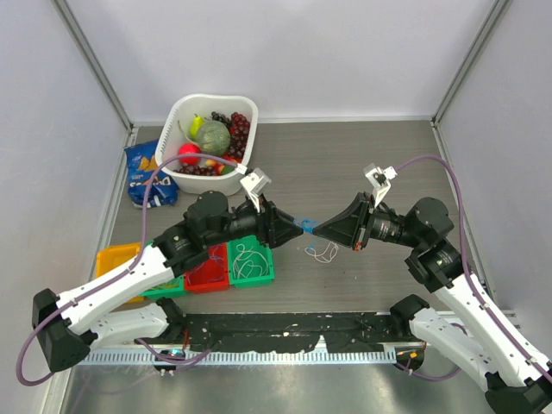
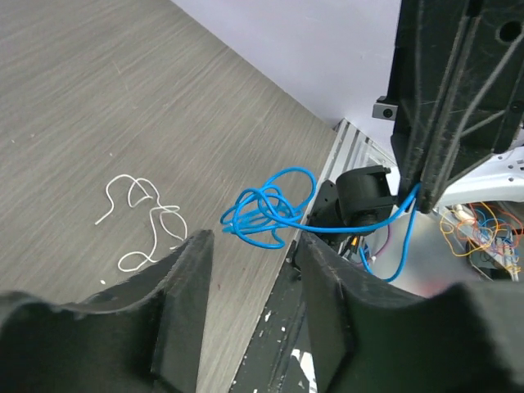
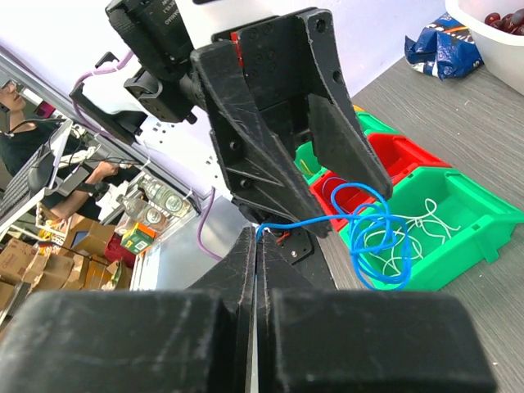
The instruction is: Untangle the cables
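Right gripper (image 3: 255, 239): black fingers clenched on one end of the thin blue string-like cable (image 2: 264, 214). Left gripper (image 2: 254, 241): black fingers parted, grasping nothing. The blue cable's tangled loops hang just beyond their tips, raised above the grey wood-grain table (image 2: 98, 98). Thin white cable (image 2: 164, 214): lies loose on the table, apart from the blue one.

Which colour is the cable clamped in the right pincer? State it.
The cable is blue, clearest in the left wrist view.
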{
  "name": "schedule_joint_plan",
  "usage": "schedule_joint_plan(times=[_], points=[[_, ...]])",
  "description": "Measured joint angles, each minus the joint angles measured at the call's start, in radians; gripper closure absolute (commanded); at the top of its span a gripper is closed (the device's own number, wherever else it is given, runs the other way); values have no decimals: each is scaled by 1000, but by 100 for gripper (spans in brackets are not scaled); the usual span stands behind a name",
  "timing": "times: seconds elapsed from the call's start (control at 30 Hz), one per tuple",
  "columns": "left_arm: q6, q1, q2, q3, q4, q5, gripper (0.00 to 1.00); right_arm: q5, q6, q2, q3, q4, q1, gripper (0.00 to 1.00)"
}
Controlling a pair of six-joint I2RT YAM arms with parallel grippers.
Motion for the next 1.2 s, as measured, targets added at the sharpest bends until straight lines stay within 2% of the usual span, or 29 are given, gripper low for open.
schedule_joint_plan(times=[0.13,0.2,0.23,0.33,0.6,0.7,0.8,0.87,1.1,1.2], points=[[-29,0,26,0,6,10,68,-3,2,0,0,0,0,99],[-39,0,30,0,7,22,81,-3,1,-1,0,0,0,99],[-43,0,30,0,8,27,90,-3,1,-1,0,0,0,99],[-45,0,30,0,15,32,100,-3,1,-1,-2,0,0,99],[-14,0,-41,-57,16,-104,100,25,-60,-27,3,-74,0,99],[6,-2,-74,-60,-35,-217,100,177,-127,-63,40,-211,2,99],[24,-3,-97,-60,-139,-385,100,419,-185,-131,75,-321,2,99],[24,-3,-103,-62,-151,-403,100,515,-209,-174,76,-364,2,99],[25,-16,-184,-112,-136,-372,100,612,-219,-176,76,-408,7,99],[36,-11,-184,-112,-173,-408,100,675,-231,-180,77,-422,5,99]])
